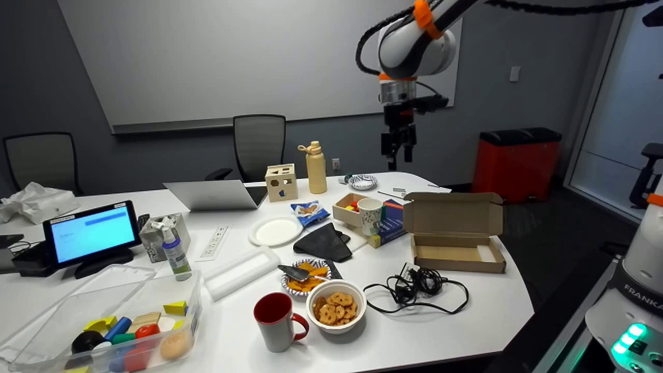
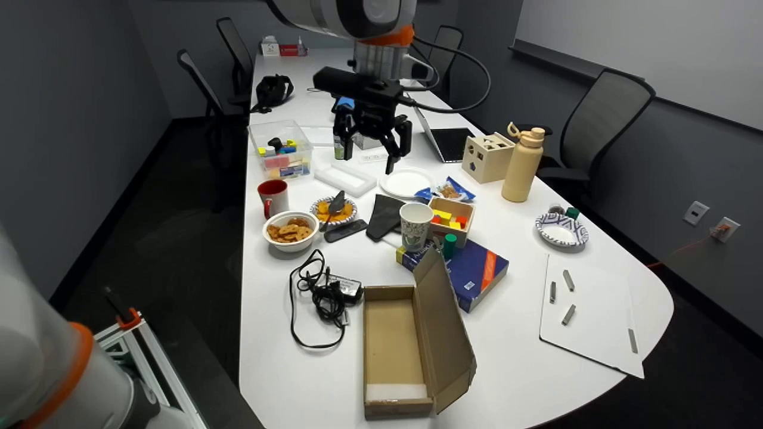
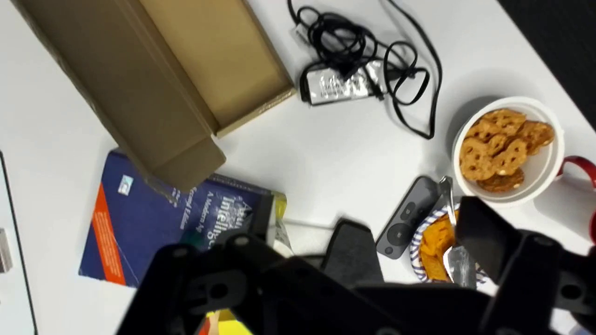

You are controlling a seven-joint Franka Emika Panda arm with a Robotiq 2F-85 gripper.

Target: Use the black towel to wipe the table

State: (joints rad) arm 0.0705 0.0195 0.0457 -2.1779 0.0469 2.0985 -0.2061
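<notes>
The black towel point(image 1: 323, 242) lies folded on the white table point(image 1: 435, 334). It also lies among the objects on the table point(image 2: 298, 387) in an exterior view point(image 2: 384, 215). In the wrist view, part of the towel point(image 3: 351, 256) shows between the fingers; its rest is hidden behind the gripper body. My gripper point(image 1: 400, 159) is raised well above the tabletop, pointing down. Its fingers are spread and hold nothing, as seen in an exterior view point(image 2: 369, 161) and in the wrist view point(image 3: 370, 216). The gripper does not touch the towel.
Around the towel are a paper cup point(image 2: 415, 226), a blue book point(image 2: 471, 274), a block box point(image 1: 348, 210), a remote point(image 3: 404, 217), a chip bowl point(image 1: 306, 277), a snack bag point(image 1: 310, 212) and a plate point(image 1: 275, 231). A cardboard box point(image 2: 393, 345) and cables point(image 2: 325, 301) lie nearby.
</notes>
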